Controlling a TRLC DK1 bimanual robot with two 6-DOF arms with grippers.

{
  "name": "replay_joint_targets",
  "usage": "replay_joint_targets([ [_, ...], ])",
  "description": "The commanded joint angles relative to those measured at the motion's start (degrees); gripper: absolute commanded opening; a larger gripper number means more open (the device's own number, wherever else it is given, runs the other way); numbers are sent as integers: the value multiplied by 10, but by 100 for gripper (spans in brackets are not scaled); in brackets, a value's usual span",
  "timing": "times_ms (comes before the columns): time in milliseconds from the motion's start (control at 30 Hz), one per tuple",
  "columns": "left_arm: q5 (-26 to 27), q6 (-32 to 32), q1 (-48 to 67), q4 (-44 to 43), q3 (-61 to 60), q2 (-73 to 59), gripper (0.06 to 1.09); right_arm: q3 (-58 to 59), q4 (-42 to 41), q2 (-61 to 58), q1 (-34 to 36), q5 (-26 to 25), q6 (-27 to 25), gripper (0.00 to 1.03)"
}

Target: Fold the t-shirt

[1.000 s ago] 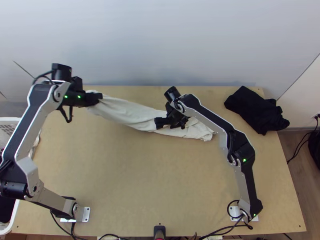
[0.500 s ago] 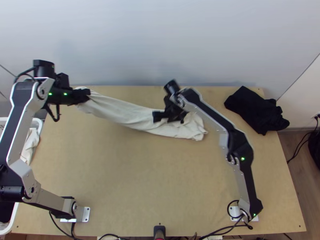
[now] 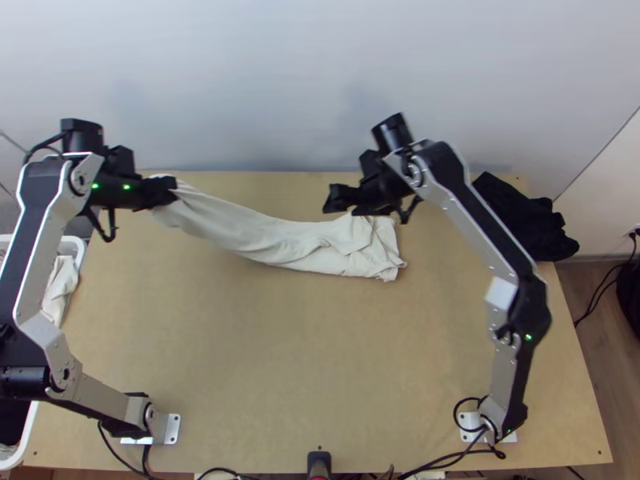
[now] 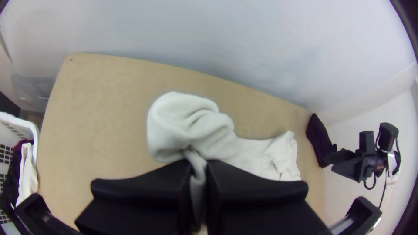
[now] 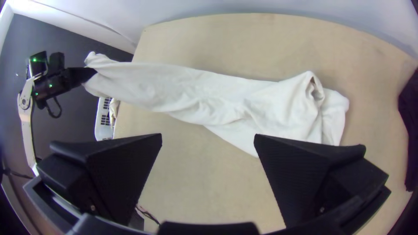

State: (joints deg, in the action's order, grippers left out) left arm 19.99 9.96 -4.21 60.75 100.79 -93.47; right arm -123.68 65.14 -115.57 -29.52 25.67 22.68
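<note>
Top view: my left hand (image 3: 171, 186) is clamped on one narrow, gathered end of the t-shirt (image 3: 276, 238), near the far left corner of the desk (image 3: 320, 360). From there the white cloth runs as a long, wrinkled strip, and its wider end lies partly folded around the middle. My right hand (image 3: 330, 198) is in the air beside this wider end. If I pull too strongly to the left, I think the loose end may slide, because nothing holds it down. The desk is light wood, with a pale wall (image 3: 280, 80) behind it. At the right lies a black cloth (image 3: 544, 228), and at the left stands a white basket (image 3: 30, 432) with laundry inside.

Left wrist view: the two fingers are closed together on the pinched cloth, and a rounded, bunched part bulges just beyond them. With such a small grip, the cloth could slip out or fold into a lump if I lay it down without first opening it. Around it I see bare wood, then the wall.

Right wrist view: my fingers are wide apart and nothing is between them. On the wide end there is a raised fold with a hollow in it. If I close on this, I could catch only one layer and spoil the fold. Past the desk's corner, a dark floor (image 5: 26, 48) is visible.
</note>
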Motion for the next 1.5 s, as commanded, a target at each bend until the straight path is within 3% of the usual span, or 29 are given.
replay_joint_targets([
  [0,3,20,77,-1,48,-39,10,41,13,62,30,6,-2,98],
  [267,-2,47,184,-39,92,-100,10,135,12,140,75,2,-15,98],
  [400,-16,60,227,-79,87,-127,10,212,-6,196,110,-84,-13,98],
  [567,-28,68,272,-122,85,-168,10,340,-53,277,177,-87,-12,98],
  [800,-43,94,333,-163,137,-245,10,406,-53,327,228,-87,-11,98],
  [1067,-48,140,401,-187,261,-342,10,462,-64,357,231,-96,5,98],
  [1367,-65,160,470,-259,277,-405,10,472,-69,352,239,-102,11,98],
  [1400,-70,160,473,-266,277,-414,11,471,-69,351,238,-102,11,98],
  [1433,-70,160,474,-269,277,-420,21,471,-69,349,238,-102,11,98],
  [1467,-70,159,476,-269,277,-425,37,471,-69,347,237,-102,12,98],
])
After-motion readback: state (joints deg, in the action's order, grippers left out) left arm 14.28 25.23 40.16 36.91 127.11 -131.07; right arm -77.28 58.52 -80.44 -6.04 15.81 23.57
